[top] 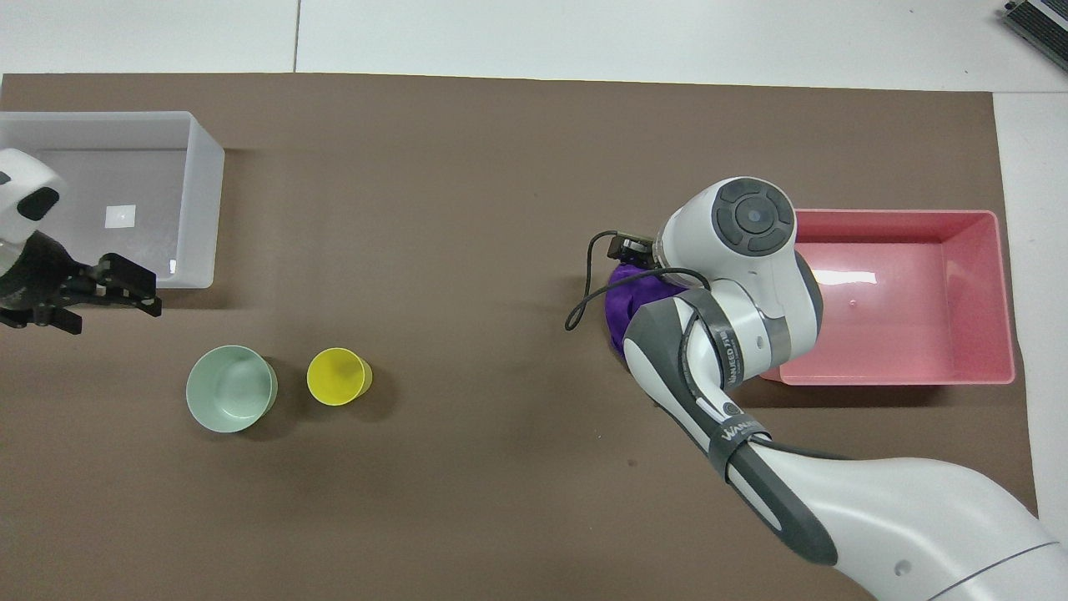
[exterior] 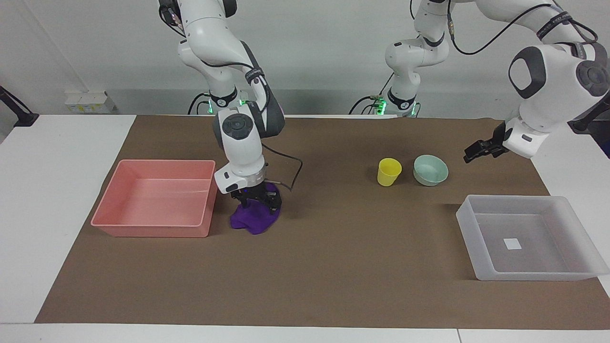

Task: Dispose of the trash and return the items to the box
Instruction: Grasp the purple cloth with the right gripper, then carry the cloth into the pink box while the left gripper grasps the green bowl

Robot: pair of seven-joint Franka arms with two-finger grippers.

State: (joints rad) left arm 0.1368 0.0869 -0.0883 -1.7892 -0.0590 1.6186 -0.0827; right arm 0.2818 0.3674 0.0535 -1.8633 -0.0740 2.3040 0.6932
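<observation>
Right gripper [exterior: 257, 204] | I am pressing down onto the purple rag [exterior: 254, 220] just beside the pink bin [exterior: 153, 232]; finger spread unreadable | I am aiming for a deep pinch on a thick fold | left gripper [exterior: 478, 153] moving down toward the mint bowl

So the white table [exterior: 57, 200] has a big brown mat [exterior: 333, 267] on it, and sitting on the mat are a pink bin [exterior: 155, 231] with a purple rag [exterior: 255, 221] just beside it, a yellow cup [exterior: 389, 172] next to a mint bowl [exterior: 431, 170], and a clear box [exterior: 481, 267] at the left arm's end.
</observation>
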